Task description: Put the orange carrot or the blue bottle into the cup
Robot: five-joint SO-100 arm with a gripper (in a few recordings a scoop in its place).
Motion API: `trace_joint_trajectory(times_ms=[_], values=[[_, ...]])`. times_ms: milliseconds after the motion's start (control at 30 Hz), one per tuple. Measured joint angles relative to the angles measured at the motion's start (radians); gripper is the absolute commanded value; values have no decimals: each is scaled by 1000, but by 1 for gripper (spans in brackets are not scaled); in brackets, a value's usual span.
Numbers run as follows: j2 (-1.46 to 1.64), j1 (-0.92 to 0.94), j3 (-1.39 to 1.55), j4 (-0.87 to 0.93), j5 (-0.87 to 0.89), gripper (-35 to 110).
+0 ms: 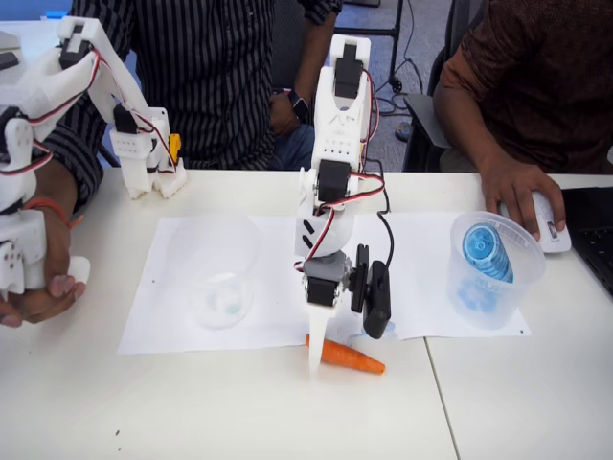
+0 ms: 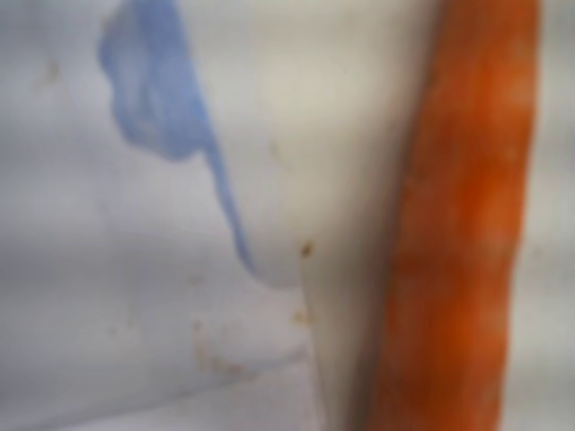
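Carrot first: the small tapered bright-orange carrot (image 1: 351, 356) lies on the white table (image 1: 220, 402) at the near edge of the paper sheet (image 1: 168, 287), pointed end to the right. The white two-finger gripper (image 1: 317, 356) stands over its blunt left end, one finger tip touching down just beside it. The wrist view, blurred, has a pale finger (image 2: 350, 180) against the carrot's side; whether the fingers are apart or pinching, I cannot tell. A sound grasp needs both fingers straddling the thick end, closing firmly before lifting. The frosted whitish plastic cup (image 1: 222, 287) waits to the left. Right, a light-blue ribbed bottle (image 1: 487, 252) sits inside a clearer cup (image 1: 498, 273).
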Motion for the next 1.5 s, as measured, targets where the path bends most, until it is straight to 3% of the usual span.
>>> trace_joint_trajectory(times_ms=[400,767,1300,1500], values=[[-18,2,-21,2,0,27],[-18,2,-21,3,0,5],[-14,2,-21,5,0,5],[31,2,-18,84,0,5]])
